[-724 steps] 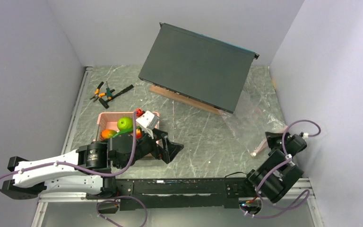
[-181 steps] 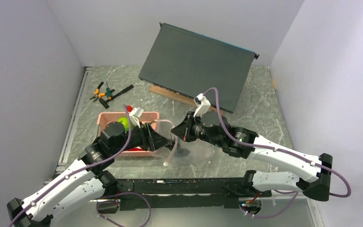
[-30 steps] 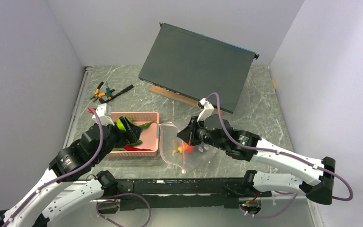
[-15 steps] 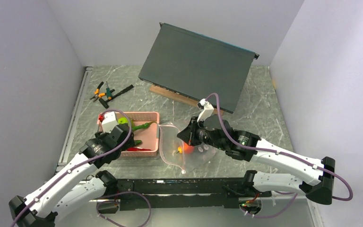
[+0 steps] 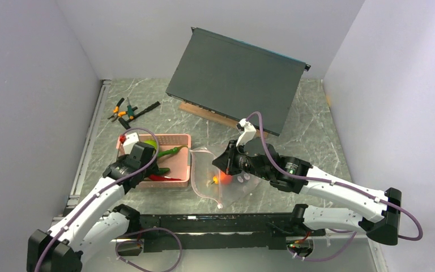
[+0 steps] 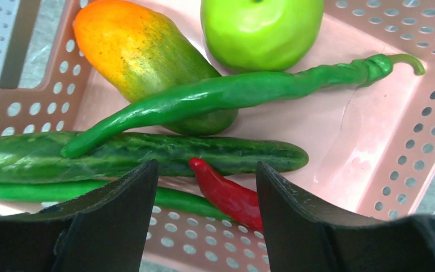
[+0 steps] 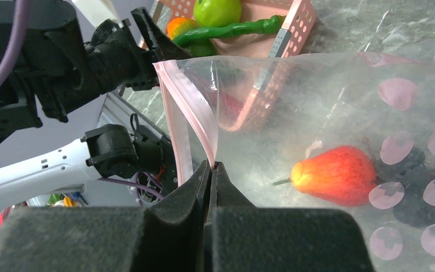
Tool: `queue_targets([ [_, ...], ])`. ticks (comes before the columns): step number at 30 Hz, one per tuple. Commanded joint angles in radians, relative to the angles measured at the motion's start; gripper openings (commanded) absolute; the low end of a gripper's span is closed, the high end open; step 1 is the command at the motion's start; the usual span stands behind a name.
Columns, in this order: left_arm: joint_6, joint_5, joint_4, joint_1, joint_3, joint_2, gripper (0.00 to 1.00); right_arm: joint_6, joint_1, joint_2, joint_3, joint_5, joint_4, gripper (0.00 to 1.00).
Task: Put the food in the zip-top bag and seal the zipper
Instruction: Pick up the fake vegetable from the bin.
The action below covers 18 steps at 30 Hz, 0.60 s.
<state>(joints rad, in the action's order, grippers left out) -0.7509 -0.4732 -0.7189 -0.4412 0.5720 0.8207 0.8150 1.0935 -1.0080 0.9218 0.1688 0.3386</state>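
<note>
The clear zip-top bag [image 5: 229,182] lies right of the pink basket [image 5: 185,148], and a red-orange fruit [image 5: 222,179] sits inside it. My right gripper [image 7: 210,165] is shut on the bag's pink zipper strip [image 7: 190,110] and holds the mouth up and open toward the basket; the fruit [image 7: 334,174] shows through the plastic. My left gripper [image 6: 204,170] is open and empty, low over the basket. Below it lie a green apple [image 6: 260,28], an orange-green mango [image 6: 139,51], a long green pepper [image 6: 232,93], a cucumber [image 6: 147,156] and a red pepper [image 6: 229,195], which lies between the fingers.
A dark flat panel [image 5: 238,79] leans at the back on a wooden strip [image 5: 215,118]. Orange-handled pliers [image 5: 120,111] and a black tool [image 5: 146,109] lie at the back left. Walls close in on the left and right.
My left gripper has swung back over the basket's left part and now points down at the produce. The right gripper and the bag have moved over beside the basket.
</note>
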Motion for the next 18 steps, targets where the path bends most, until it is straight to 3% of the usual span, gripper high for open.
queue_targets([
  [1,0.046,0.071,0.134,0.038,-0.032,0.049,0.67,-0.002,-0.004,0.017,-0.003,-0.007,-0.035,0.00],
  [10,0.049,0.108,0.205,0.046,-0.071,0.120,0.59,-0.006,-0.002,0.014,-0.003,-0.009,-0.038,0.00],
  [18,0.054,0.129,0.208,0.048,-0.066,0.126,0.37,-0.003,-0.002,0.016,-0.005,-0.012,-0.038,0.00],
])
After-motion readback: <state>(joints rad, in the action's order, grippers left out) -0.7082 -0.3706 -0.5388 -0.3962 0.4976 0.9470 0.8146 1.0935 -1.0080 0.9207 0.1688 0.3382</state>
